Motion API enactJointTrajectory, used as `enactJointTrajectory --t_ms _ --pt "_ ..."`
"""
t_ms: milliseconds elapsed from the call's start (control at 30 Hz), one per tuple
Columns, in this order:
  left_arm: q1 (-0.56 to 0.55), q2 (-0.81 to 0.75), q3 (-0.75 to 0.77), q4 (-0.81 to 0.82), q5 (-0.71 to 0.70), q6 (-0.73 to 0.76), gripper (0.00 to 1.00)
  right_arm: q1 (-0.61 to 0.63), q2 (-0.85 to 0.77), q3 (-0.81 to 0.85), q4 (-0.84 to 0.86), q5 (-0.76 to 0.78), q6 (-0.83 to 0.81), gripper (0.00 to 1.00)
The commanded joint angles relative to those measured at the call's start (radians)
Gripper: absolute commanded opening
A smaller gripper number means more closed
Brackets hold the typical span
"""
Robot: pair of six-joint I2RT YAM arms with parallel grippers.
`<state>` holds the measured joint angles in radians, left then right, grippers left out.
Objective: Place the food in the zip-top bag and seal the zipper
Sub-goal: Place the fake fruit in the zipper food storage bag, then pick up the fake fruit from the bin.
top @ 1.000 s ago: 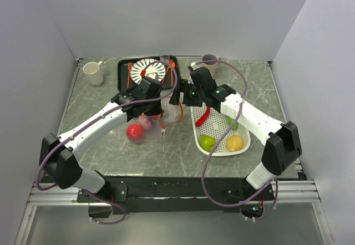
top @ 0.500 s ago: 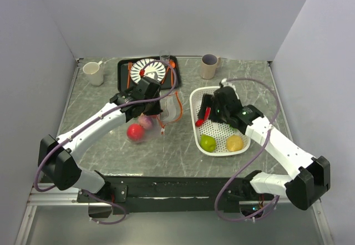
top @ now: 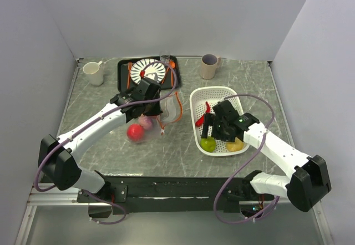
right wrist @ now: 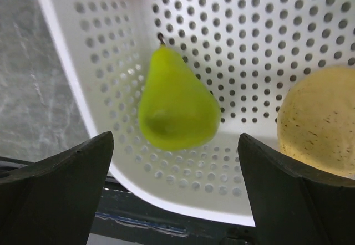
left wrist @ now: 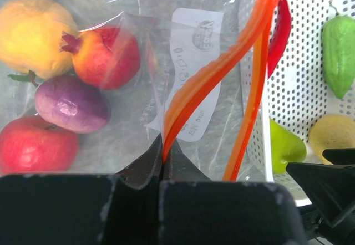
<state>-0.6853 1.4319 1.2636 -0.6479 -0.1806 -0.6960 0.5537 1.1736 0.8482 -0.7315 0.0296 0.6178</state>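
Observation:
The clear zip-top bag (top: 169, 111) lies left of the white basket (top: 222, 92). My left gripper (left wrist: 165, 155) is shut on one orange-red zipper strip (left wrist: 216, 70) and holds the mouth up; the other strip (left wrist: 249, 101) hangs free. Inside the bag are a red apple (left wrist: 30, 148), a purple fruit (left wrist: 69, 103), a pomegranate (left wrist: 105, 54) and a yellow-orange fruit (left wrist: 33, 34). My right gripper (right wrist: 176, 162) is open and empty, just above a green pear (right wrist: 177, 103) in the basket. A yellow fruit (right wrist: 321, 120), a red chili (left wrist: 280, 31) and a green gourd (left wrist: 338, 54) also lie there.
A black tray (top: 123, 76) with a striped plate and orange cutlery stands at the back. A white cup (top: 94, 73) is at the back left and a beige mug (top: 209, 66) behind the basket. Grey walls enclose the table.
My right arm has swung from the bag's mouth back over the basket, down to its near end above the green pear. The left gripper holds the zipper as before.

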Motion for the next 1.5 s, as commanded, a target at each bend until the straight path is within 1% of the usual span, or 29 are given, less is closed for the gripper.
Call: enactJointTrajectory --t_ms 0,133,200,267,333,367,400,500,533,567,633,700,800,867,900,933,967,1033,1067,1133,1167,1233,1400,1433,1467 --pt "-0.005 -0.025 -0.012 0.033 0.006 0.006 0.01 0.002 0.026 -0.035 0.026 -0.026 -0.015 1.00" --pt "-0.005 -0.024 -0.006 0.024 -0.002 0.007 0.01 0.000 0.064 -0.040 0.061 -0.026 -0.013 1.00" --pt "-0.005 -0.021 -0.006 0.024 0.000 0.007 0.01 0.000 0.084 -0.049 0.104 -0.075 -0.013 1.00" --pt "-0.005 -0.018 -0.001 0.021 0.001 0.007 0.01 0.000 0.110 -0.044 0.112 -0.079 -0.010 1.00" --pt "-0.005 -0.018 -0.001 0.019 -0.002 0.007 0.01 0.000 0.141 -0.040 0.124 -0.065 -0.004 0.98" --pt "-0.005 -0.018 -0.003 0.019 -0.003 0.009 0.01 0.000 0.144 -0.038 0.126 -0.053 -0.001 0.93" --pt "-0.005 -0.019 -0.003 0.017 -0.005 0.009 0.01 0.002 0.146 -0.044 0.141 -0.050 -0.003 0.91" --pt "-0.005 -0.019 -0.001 0.008 -0.011 0.010 0.01 -0.001 0.159 -0.026 0.124 -0.056 -0.024 0.85" --pt "-0.005 -0.021 -0.003 0.008 -0.016 0.009 0.01 -0.001 0.165 -0.021 0.118 -0.065 -0.030 0.85" --pt "-0.005 -0.022 -0.007 0.011 -0.016 0.007 0.01 -0.001 0.170 -0.020 0.113 -0.069 -0.030 0.85" --pt "-0.005 -0.024 -0.010 0.016 -0.013 0.007 0.01 -0.001 0.170 -0.027 0.116 -0.082 -0.039 0.92" --pt "-0.005 -0.021 -0.009 0.014 -0.013 0.007 0.01 -0.001 0.169 -0.034 0.106 -0.082 -0.039 0.95" --pt "-0.005 -0.018 -0.006 0.013 -0.014 0.007 0.01 0.000 0.164 -0.037 0.089 -0.069 -0.040 0.98" --pt "-0.005 -0.016 -0.006 0.014 -0.010 0.009 0.01 -0.001 0.156 -0.044 0.098 -0.077 -0.044 0.98" --pt "-0.005 -0.014 -0.004 0.014 -0.011 0.009 0.01 0.000 0.153 -0.046 0.095 -0.065 -0.038 0.96" --pt "-0.005 -0.013 -0.003 0.016 -0.011 0.010 0.01 -0.001 0.152 -0.049 0.098 -0.068 -0.036 0.88" --pt "-0.005 -0.013 -0.001 0.013 -0.011 0.010 0.01 -0.001 0.149 -0.051 0.106 -0.074 -0.036 0.84" --pt "-0.005 -0.011 -0.001 0.011 -0.013 0.012 0.01 -0.001 0.150 -0.046 0.107 -0.060 -0.032 0.72" --pt "-0.005 -0.011 -0.001 0.011 -0.013 0.010 0.01 -0.001 0.153 -0.040 0.110 -0.060 -0.033 0.63" --pt "-0.005 -0.013 -0.004 0.010 -0.013 0.009 0.01 -0.001 0.159 -0.029 0.109 -0.034 -0.035 0.60" --pt "-0.005 -0.014 -0.006 0.011 -0.013 0.007 0.01 0.000 0.161 -0.017 0.106 -0.031 -0.038 0.55" --pt "-0.005 -0.018 -0.007 0.013 -0.011 0.007 0.01 -0.003 0.156 0.003 0.101 0.030 -0.035 0.52" --pt "-0.005 -0.016 -0.003 0.007 -0.014 0.007 0.01 -0.049 0.161 0.072 0.121 0.114 -0.024 0.53" --pt "-0.005 -0.016 -0.003 0.007 -0.016 0.007 0.01 -0.054 0.166 0.077 0.127 0.178 -0.012 0.53" --pt "-0.005 -0.018 -0.004 0.008 -0.016 0.006 0.01 -0.061 0.167 0.075 0.168 0.179 -0.006 0.53"
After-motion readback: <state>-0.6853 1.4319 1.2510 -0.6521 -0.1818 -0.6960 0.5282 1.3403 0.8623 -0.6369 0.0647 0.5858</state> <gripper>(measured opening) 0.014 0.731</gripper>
